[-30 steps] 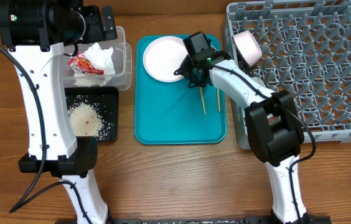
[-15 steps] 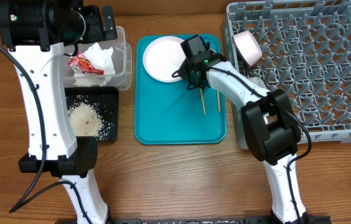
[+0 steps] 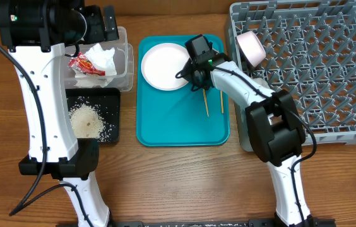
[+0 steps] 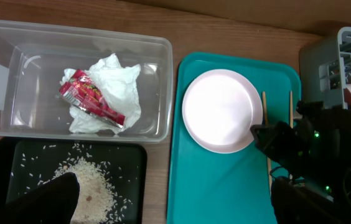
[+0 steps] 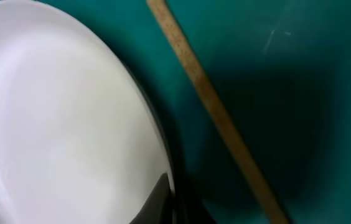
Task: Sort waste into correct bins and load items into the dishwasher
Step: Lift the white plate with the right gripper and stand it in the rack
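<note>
1. Step in hand, as I read it: get the plate (image 3: 162,66) off the teal tray (image 3: 184,129) and into the dish rack (image 3: 317,69). The plate lies flat at the tray's back left.
2. The right gripper (image 3: 192,68) is low at the plate's right rim. In the wrist view one dark finger (image 5: 160,199) sits against the rim, and the jaws are clamped on it.
3. I'd confirm the rim sits well in between both fingers before lifting; a shallow pinch on glazed white ware looks likely to slip.
4. The chopsticks (image 3: 206,101) lie just beside the gripper on the tray, and one runs close past the rim in the wrist view; I'd lift straight up first so they don't get dragged along.
5. I'd tilt the plate on edge on the way over and drop it between peg rows. A bowl (image 3: 251,46) stands in the rack's far-left corner, so I'd pick a slot apart from it.
6. The left gripper (image 3: 104,24) hangs over the clear tub (image 4: 1,74), fingers spread and holding nothing; it's well apart from the plate and can stay parked.
7. Waste looks sorted: the napkin (image 4: 110,87) and red wrapper (image 4: 88,99) are in the tub, and the rice (image 4: 91,186) is in the black tray (image 4: 14,155).
</note>
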`<state>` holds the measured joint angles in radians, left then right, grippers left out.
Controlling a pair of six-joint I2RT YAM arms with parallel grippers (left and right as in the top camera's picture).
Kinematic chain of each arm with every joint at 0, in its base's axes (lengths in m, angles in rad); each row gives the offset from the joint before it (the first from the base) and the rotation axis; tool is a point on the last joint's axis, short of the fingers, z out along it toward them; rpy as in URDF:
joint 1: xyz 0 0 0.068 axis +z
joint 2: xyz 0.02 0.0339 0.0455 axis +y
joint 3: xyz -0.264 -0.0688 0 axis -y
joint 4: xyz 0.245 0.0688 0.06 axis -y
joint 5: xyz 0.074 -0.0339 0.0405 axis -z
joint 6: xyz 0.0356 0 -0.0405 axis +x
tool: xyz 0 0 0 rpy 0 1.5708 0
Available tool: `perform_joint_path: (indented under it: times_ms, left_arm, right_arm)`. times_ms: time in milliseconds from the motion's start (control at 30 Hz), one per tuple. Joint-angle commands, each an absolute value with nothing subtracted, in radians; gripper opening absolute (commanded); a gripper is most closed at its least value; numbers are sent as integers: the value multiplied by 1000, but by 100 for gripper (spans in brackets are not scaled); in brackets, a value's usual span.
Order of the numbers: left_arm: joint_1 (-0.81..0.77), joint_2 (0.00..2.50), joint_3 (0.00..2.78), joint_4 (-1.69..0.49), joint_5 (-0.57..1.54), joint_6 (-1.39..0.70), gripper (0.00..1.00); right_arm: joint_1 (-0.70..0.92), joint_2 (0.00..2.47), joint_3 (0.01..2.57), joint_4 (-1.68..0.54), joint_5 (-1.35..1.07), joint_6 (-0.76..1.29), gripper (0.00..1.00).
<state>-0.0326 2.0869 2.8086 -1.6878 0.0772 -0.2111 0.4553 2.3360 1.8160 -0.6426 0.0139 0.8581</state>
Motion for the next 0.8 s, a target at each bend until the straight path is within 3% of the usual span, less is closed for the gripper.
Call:
perform_joint_path:
  times_ms: [0,167,400,667,767]
  left_arm:
    - [-36,2066,2823,-1689,70,-221,100]
    - [-36,2066,2823,-1689,70,-221,100]
    - [-36,2066,2823,-1689,70,-221,100]
    - [-36,2066,2823,-1689,70,-221,100]
    - [-36,2066,2823,-1689,70,-221,100]
  right_arm:
    - [406,2288,1877,-669,22,764,4]
    - [330,2142,1950,-757,25,635,4]
    - [265,1863,1982,-789,86,276,4]
    - [233,1759,1974,-819,804,22,4]
    - [197,1781,1938,-795,969,-35,4]
